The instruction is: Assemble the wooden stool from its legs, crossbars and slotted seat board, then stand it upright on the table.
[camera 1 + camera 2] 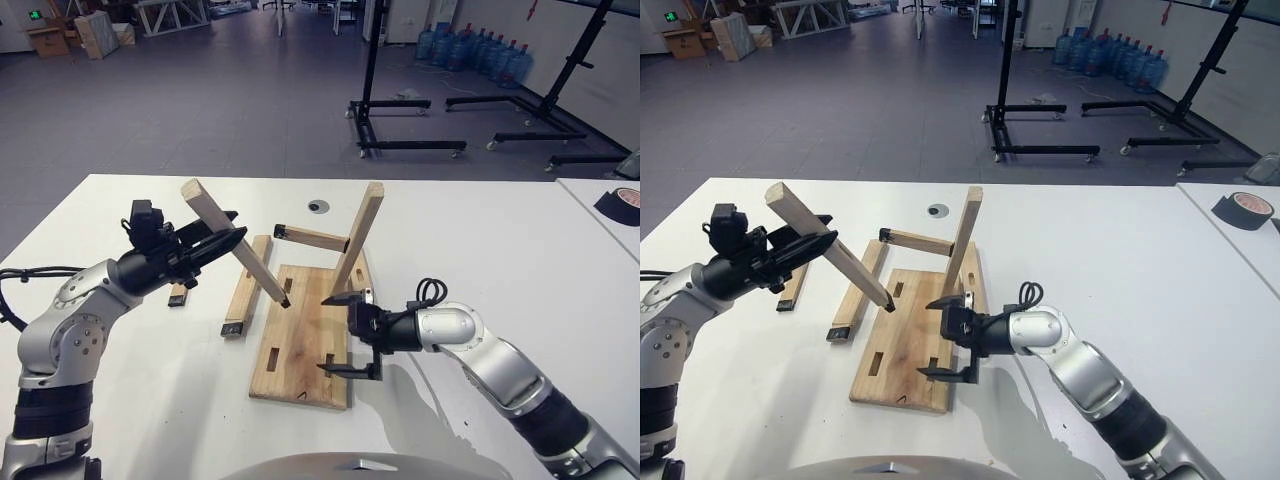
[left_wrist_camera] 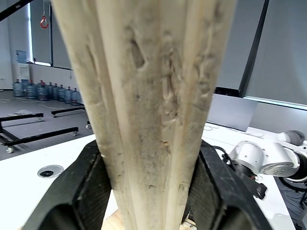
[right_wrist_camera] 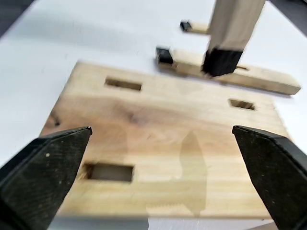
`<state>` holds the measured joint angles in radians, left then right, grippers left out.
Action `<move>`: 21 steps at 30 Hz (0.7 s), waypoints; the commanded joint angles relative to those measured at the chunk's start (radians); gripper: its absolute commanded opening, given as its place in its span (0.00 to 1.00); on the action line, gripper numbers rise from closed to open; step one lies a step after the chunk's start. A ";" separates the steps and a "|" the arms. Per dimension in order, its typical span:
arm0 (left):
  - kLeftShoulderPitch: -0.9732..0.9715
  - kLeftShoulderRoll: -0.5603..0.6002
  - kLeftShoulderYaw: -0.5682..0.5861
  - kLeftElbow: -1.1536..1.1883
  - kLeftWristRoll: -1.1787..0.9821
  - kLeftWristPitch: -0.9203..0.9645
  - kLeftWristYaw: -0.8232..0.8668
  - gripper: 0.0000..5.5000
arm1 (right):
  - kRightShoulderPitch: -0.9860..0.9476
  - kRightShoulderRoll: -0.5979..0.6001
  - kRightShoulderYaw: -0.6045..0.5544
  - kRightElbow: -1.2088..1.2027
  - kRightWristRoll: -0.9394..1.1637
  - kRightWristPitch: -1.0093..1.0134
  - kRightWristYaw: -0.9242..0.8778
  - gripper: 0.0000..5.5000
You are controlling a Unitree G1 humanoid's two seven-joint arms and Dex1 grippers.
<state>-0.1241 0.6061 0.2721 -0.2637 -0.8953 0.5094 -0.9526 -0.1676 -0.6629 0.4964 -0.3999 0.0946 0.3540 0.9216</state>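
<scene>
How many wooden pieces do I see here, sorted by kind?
Slotted wooden seat board: 1
Long wooden legs: 4 (held leg, standing leg, 2 lying legs)
Shorter wooden bars: 2 (joined bar, loose bar)
Total: 7

From the left wrist you can't see either end of the held leg (image 2: pixel 153 96): it runs off the picture both ways and hides nearly all of the seat board (image 1: pixel 300 350) behind it. From the right wrist the same leg is cut by the picture's edge, so you get just its black-capped tip. The loose leg (image 3: pixel 259 79) and the farther piece (image 3: pixel 194 27), the 2 parts past the board, are blurred. From the head, the upright leg (image 1: pixel 360 235) has its foot behind a finger of the right gripper (image 1: pixel 323 335), so you can't tell whether it sits in a slot. A small piece (image 1: pixel 178 296) is partly hidden under the left gripper (image 1: pixel 240 225), and the tape roll (image 1: pixel 620 205) is cut by the edge
</scene>
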 commanded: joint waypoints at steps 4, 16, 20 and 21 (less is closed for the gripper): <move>0.039 -0.003 0.011 -0.072 0.052 -0.041 0.035 0.37 | -0.008 -0.056 0.047 -0.043 -0.148 0.012 0.010 0.98; 0.106 -0.054 0.005 -0.141 0.086 -0.092 0.095 0.37 | -0.094 -0.047 0.004 -0.126 -0.154 0.118 0.024 0.98; 0.107 -0.056 -0.001 -0.135 0.084 -0.090 0.101 0.37 | -0.129 -0.030 0.056 -0.078 -0.225 0.060 0.022 0.98; 0.107 -0.053 0.000 -0.130 0.083 -0.089 0.098 0.37 | -0.139 -0.014 0.075 -0.061 -0.242 0.049 0.019 0.98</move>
<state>-0.0120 0.5505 0.2765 -0.3897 -0.8186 0.4252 -0.8556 -0.2765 -0.6985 0.5431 -0.4858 -0.1189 0.4248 0.9436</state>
